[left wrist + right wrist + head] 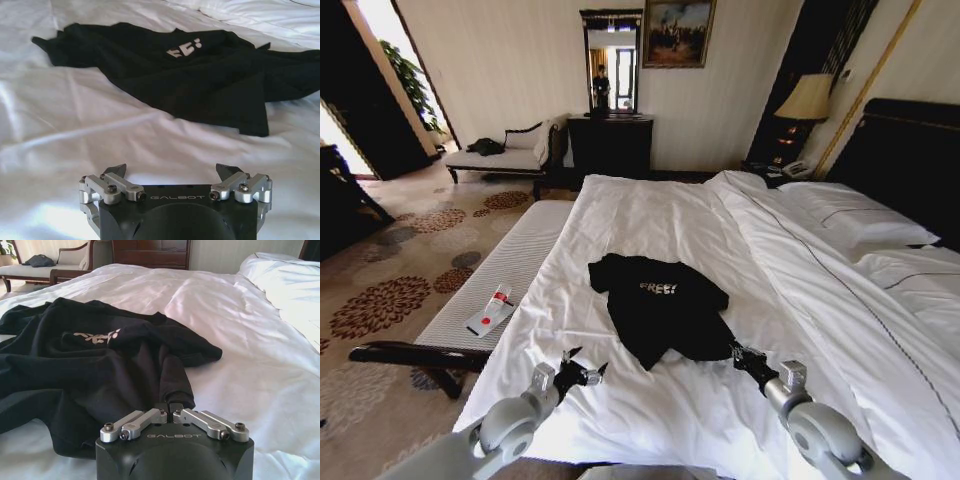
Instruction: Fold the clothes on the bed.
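Note:
The clothes (660,305) are one crumpled black T-shirt with white lettering, lying in the middle of the bed (650,215) on its white duvet. My right gripper (740,352) sits at the shirt's near right edge. In the right wrist view the right gripper (169,407) is shut, pinching a fold of the black shirt (75,365). My left gripper (582,372) hovers over bare duvet, short of the shirt's near left edge. The left wrist view shows the left gripper (173,170) open with nothing between its fingers, the shirt (200,85) lying ahead of it.
A grey striped bench (535,245) along the bed's left side carries a bottle and small items (492,308). Pillows (860,215) and a dark headboard (910,150) are at the right. A chaise lounge (510,155), dark cabinet (610,140) and lamp (807,100) stand beyond.

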Available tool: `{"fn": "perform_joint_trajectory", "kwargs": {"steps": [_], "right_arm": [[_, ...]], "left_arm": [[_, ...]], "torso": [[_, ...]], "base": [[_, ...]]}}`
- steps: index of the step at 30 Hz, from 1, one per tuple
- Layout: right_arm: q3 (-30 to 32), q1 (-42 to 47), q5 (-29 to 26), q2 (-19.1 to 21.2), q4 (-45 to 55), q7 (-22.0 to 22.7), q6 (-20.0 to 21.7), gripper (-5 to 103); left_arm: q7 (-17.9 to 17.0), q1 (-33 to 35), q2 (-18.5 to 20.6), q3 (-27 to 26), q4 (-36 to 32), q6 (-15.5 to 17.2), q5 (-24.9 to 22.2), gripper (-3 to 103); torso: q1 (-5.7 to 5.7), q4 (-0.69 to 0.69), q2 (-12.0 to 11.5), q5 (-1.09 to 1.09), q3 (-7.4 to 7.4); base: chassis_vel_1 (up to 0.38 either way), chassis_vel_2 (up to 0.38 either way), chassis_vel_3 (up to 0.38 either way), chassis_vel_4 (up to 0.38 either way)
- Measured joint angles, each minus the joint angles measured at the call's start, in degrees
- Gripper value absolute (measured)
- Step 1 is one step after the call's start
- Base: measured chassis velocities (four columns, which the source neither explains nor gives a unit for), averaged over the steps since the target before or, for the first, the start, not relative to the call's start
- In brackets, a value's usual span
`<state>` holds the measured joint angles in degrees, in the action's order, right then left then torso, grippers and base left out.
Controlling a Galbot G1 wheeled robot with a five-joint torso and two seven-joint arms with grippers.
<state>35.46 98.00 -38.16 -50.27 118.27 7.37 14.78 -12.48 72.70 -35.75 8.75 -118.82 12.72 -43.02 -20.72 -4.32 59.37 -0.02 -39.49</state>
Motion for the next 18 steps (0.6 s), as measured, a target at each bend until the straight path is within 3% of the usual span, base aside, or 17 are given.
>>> {"fn": "perform_joint_trajectory", "kwargs": {"steps": [7, 10, 11, 15, 18], "right_arm": [[-2.3, -3.3, -0.9, 0.3, -2.2, 0.1, -0.1, 1], [-3.6, -5.1, -1.6, 0.9, -2.9, 0.2, -0.1, 1], [-4.3, -6.1, -2.1, 1.3, -3.3, 0.3, -0.1, 1], [-5.1, -7.7, -2.9, 2.2, -4.4, 0.3, 0.2, 1], [-5.3, -8.2, -3.4, 2.4, -4.6, 0.4, 0.2, 1]], "left_arm": [[0.6, -4.5, -5.9, 5.4, 4.0, -1.7, -0.8, 102], [0.5, -4.7, -7.3, 5.5, 4.4, -1.9, -1.7, 100], [0.5, -5.0, -8.3, 5.7, 4.7, -2.0, -2.8, 100], [0.5, -6.2, -12.0, 7.0, 4.7, -2.1, -8.6, 97], [2.1, -6.9, -13.0, 7.8, 5.4, -2.1, -6.6, 94]], "torso": [[0.0, -0.06, 0.0, 0.0, 0.0], [0.0, 0.01, 0.0, 0.0, -0.01], [0.0, 0.05, 0.0, 0.01, -0.01], [-0.01, -0.04, 0.0, 0.0, -0.01], [-0.01, 0.0, 0.0, 0.01, -0.01]], "base": [[0.0, 0.0, 0.0, 0.0], [0.0, 0.0, 0.0, 0.0], [0.0, 0.0, 0.0, 0.0], [0.0, 0.0, 0.0, 0.0], [0.0, 0.0, 0.0, 0.0]]}}
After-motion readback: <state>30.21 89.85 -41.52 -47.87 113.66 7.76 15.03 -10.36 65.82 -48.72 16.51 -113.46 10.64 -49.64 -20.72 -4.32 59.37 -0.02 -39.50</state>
